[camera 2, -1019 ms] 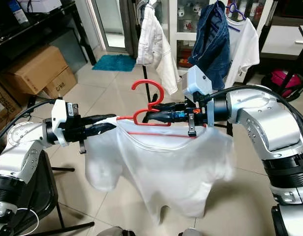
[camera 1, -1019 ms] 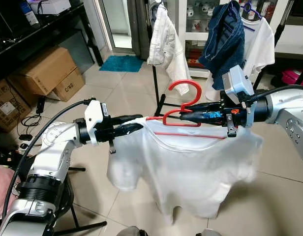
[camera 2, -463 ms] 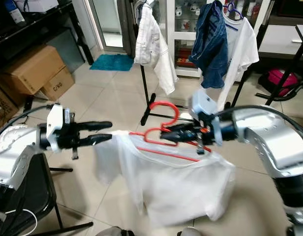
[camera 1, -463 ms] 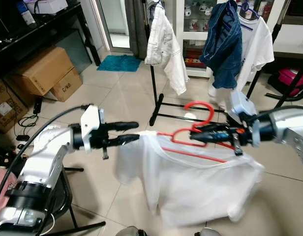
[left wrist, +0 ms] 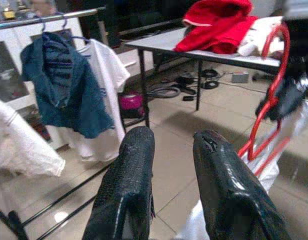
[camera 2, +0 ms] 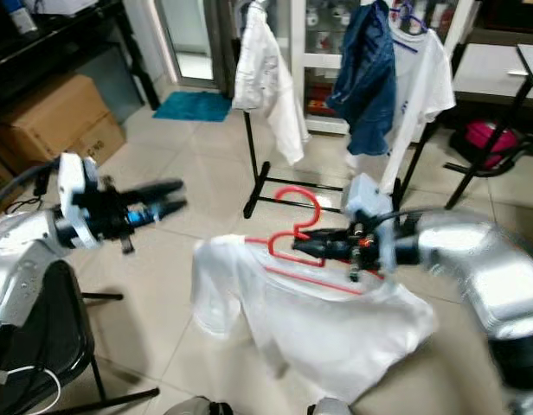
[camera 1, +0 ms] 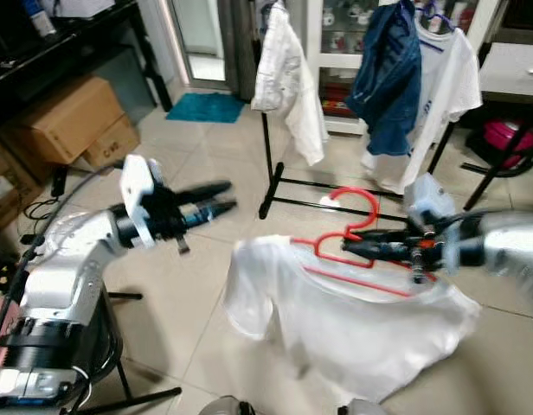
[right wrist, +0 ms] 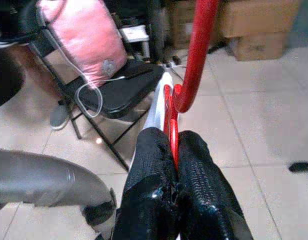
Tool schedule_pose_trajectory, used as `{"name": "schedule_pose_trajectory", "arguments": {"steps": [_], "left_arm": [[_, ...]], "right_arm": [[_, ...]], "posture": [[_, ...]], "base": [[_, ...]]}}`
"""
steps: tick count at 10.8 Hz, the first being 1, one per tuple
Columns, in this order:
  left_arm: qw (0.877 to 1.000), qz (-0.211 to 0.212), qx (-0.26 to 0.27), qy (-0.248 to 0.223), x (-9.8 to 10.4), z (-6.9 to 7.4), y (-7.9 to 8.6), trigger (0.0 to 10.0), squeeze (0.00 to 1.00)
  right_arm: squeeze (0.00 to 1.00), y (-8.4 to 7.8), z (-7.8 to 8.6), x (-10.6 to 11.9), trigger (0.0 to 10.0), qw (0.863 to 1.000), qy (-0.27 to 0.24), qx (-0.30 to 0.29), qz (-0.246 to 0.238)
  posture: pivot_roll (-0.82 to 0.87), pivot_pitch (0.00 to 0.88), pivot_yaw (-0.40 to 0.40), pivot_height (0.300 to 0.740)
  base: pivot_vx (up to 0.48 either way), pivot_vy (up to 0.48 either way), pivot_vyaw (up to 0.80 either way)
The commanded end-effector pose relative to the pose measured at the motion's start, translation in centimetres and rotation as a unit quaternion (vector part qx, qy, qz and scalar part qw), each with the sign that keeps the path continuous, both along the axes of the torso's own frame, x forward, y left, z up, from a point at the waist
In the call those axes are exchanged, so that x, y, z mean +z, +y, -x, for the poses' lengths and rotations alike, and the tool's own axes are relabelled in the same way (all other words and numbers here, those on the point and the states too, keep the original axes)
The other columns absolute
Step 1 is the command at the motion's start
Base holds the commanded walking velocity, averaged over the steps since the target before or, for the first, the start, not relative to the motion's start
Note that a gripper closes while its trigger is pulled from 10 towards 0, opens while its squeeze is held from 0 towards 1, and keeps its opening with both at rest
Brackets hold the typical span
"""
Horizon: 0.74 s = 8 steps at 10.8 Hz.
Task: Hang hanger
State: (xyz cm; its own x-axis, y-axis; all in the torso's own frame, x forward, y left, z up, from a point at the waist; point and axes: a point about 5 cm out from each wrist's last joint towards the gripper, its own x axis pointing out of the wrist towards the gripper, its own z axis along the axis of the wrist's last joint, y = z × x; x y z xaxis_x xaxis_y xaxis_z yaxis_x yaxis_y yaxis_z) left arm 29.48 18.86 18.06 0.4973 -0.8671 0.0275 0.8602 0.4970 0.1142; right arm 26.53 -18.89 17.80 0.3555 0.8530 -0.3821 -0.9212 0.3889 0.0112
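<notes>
At the far left, cardboard boxes [camera 1: 72, 121] sat on the tiled floor [camera 1: 206, 285] beside a dark shelf. The left gripper [camera 1: 216, 197] hovered over the floor, its fingers [left wrist: 129, 190] slightly parted and holding nothing, well apart from the shirt. In the middle, a white T-shirt [camera 1: 353, 320] hung blurred from the red hanger [camera 1: 349, 226], its lower edge hard to make out. Behind stood a clothes rack [camera 1: 271, 173] bearing a white garment [camera 1: 288, 82] and a blue garment [camera 1: 389, 73]. On the right, the right gripper [camera 1: 357, 248] had its fingers [right wrist: 159, 175] clamped on the hanger's neck below the hook; the arm behind was smeared.
</notes>
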Motion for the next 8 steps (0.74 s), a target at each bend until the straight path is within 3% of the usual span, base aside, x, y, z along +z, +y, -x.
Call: {"name": "schedule_pose_trajectory", "arguments": {"steps": [1, 2, 3, 4, 5, 6, 7, 8], "left_arm": [[0.999, -0.013, 0.046, 0.011, -0.2, 0.0, 0.4, 10.0, 0.0], [0.996, -0.008, 0.091, 0.01, -0.5, 0.2, 0.3, 10.0, 0.0], [0.989, -0.02, 0.147, 0.019, -1.4, 0.6, -0.1, 10.0, 0.0], [0.986, -0.027, 0.164, 0.032, -2.1, 0.9, -0.6, 10.0, 0.0], [0.983, -0.006, 0.181, 0.034, -2.8, 1.9, -2.1, 10.0, 0.0], [0.979, -0.016, 0.2, 0.037, -3.7, 2.3, -2.9, 10.0, 0.0], [0.973, -0.014, 0.226, 0.041, -4.6, 2.7, -3.4, 10.0, 0.0], [0.966, 0.009, 0.251, 0.063, -5.2, 2.7, -3.6, 10.0, 0.0]], "right_arm": [[0.0, 0.1, -0.5, 0.1, 0.0, 0.998, -0.034, -0.049, -0.012], [0.0, 0.1, -1.1, -1.0, 0.0, 0.988, -0.037, -0.141, -0.042], [0.0, 0.0, -1.8, -2.2, 0.0, 0.954, -0.038, -0.28, -0.095], [0.0, -0.2, -1.9, -3.1, 0.0, 0.927, -0.04, -0.358, -0.105], [0.0, 0.2, -1.3, -4.8, 1.3, 0.895, -0.041, -0.433, -0.104], [0.0, 0.9, -0.7, -5.4, 6.2, 0.887, -0.05, -0.447, -0.1], [0.0, 0.9, -0.6, -6.1, 10.0, 0.861, -0.056, -0.497, -0.09], [0.0, 0.3, -1.0, -6.9, 10.0, 0.837, -0.078, -0.541, -0.038]], "posture": [[-0.15, 0.072, 0.142, 0.74], [-0.15, 0.071, 0.145, 0.74], [-0.14, 0.072, 0.147, 0.74], [-0.14, 0.076, 0.148, 0.74], [-0.13, 0.085, 0.153, 0.74], [-0.13, 0.091, 0.162, 0.74], [-0.13, 0.1, 0.176, 0.74], [-0.13, 0.115, 0.171, 0.74]], "base": [[0.0, 0.0, 0.0], [0.0, 0.0, 0.0], [0.0, 0.0, 0.0], [0.0, 0.0, 0.0], [0.0, 0.0, 0.0], [0.0, 0.0, 0.0], [0.0, 0.0, 0.0], [0.0, 0.0, 0.0]]}}
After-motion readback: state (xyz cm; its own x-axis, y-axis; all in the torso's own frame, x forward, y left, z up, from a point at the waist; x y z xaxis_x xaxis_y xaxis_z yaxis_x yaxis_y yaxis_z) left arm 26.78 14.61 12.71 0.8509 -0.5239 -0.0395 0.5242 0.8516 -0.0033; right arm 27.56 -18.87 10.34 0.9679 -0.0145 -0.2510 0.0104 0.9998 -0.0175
